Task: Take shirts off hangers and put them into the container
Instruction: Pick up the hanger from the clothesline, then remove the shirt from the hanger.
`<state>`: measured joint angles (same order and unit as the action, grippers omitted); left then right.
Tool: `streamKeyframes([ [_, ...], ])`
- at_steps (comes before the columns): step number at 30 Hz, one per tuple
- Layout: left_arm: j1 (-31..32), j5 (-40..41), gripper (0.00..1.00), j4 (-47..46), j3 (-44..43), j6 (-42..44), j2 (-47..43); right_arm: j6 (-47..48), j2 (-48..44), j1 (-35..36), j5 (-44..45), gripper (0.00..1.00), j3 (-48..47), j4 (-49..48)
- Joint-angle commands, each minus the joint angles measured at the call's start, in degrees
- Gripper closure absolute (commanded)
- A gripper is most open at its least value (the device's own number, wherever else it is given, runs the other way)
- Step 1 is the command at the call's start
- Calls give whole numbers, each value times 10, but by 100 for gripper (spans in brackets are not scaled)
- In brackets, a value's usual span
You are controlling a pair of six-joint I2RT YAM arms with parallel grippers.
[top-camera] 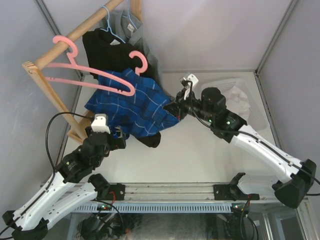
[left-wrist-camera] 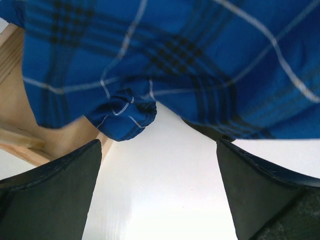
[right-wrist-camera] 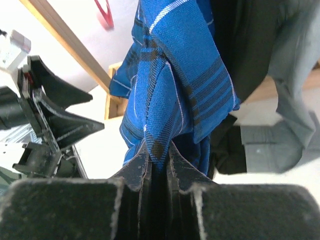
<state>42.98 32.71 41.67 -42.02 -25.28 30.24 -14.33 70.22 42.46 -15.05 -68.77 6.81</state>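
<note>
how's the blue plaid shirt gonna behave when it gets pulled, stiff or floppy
Likely floppy: the blue plaid shirt bunches into folds where the right gripper pinches it. Probably not slippery, since that narrow pinch of cloth seems to hold. Its loose hem may trail and snag on the wooden rack beside it.

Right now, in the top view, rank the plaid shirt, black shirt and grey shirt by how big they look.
1. blue plaid shirt, largest.
2. black shirt, next.
3. grey shirt, smallest showing, but mostly hidden behind the black one, so unsure.
</note>
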Motion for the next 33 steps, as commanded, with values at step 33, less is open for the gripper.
streamKeyframes([
  [33,-1,-23,0,-29,15,3,-81,137,-384,1,-23,100,34,359],
])
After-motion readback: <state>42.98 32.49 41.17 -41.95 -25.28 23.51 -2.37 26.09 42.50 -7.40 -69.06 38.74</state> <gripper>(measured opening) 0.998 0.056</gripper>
